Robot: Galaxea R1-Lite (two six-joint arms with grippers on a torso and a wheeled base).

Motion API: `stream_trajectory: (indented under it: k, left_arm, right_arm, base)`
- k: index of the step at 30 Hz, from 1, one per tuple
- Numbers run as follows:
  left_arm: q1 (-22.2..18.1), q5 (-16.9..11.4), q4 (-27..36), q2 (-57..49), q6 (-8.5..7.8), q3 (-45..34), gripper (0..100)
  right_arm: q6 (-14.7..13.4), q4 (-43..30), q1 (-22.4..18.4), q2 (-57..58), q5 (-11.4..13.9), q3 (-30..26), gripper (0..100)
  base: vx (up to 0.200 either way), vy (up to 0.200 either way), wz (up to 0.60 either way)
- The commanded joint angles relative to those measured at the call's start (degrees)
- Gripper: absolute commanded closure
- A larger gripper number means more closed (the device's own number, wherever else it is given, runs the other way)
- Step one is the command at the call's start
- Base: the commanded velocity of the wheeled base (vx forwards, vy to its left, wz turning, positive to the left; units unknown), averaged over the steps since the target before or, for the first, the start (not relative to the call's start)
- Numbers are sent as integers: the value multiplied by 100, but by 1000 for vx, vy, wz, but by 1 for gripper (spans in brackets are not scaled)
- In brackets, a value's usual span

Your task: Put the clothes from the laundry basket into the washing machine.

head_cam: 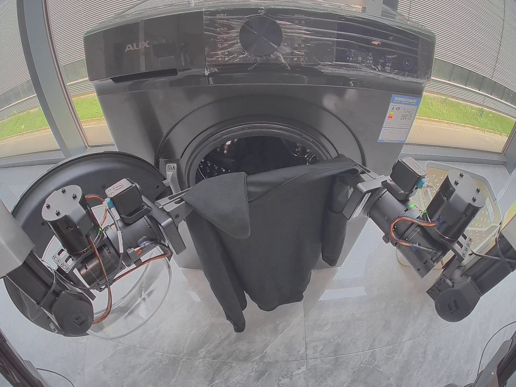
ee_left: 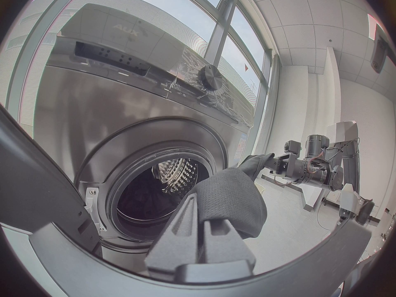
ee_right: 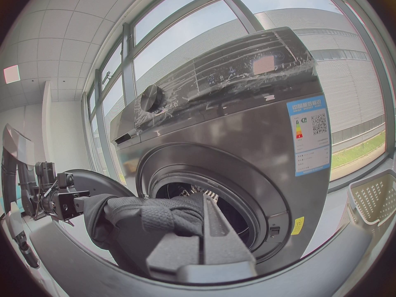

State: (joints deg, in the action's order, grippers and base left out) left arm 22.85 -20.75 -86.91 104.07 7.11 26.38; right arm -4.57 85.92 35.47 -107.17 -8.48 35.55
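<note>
Before washing machine [head_cam: 161,108], black garment [head_cam: 274,232] hangs btwn left claw [head_cam: 180,204] & right claw [head_cam: 359,183], both clamped on it

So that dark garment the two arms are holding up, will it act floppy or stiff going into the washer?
Likely floppy: the dark garment sags between the left hand and right hand, one sleeve dangling low. Probably light, since two edge pinches carry it. It may drape over the drum opening rim.
</note>
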Motion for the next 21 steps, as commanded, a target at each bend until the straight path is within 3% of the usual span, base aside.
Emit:
stream_trajectory:
  k: [1, 19, 21]
  left_arm:
    - [-8, 1, -2, -194, 1, -89, 100]
    - [-35, 9, -2, -458, 10, -98, 100]
    - [-43, 9, -2, -449, 19, -89, 100]
  right_arm:
    - [0, -5, 3, 135, -4, 31, 100]
    - [-9, -5, 74, 302, -4, 198, 100]
    - [0, -5, 82, 293, -101, 198, 100]
  base:
    - [0, 0, 0]
    - [0, 0, 0]
    - [0, 0, 0]
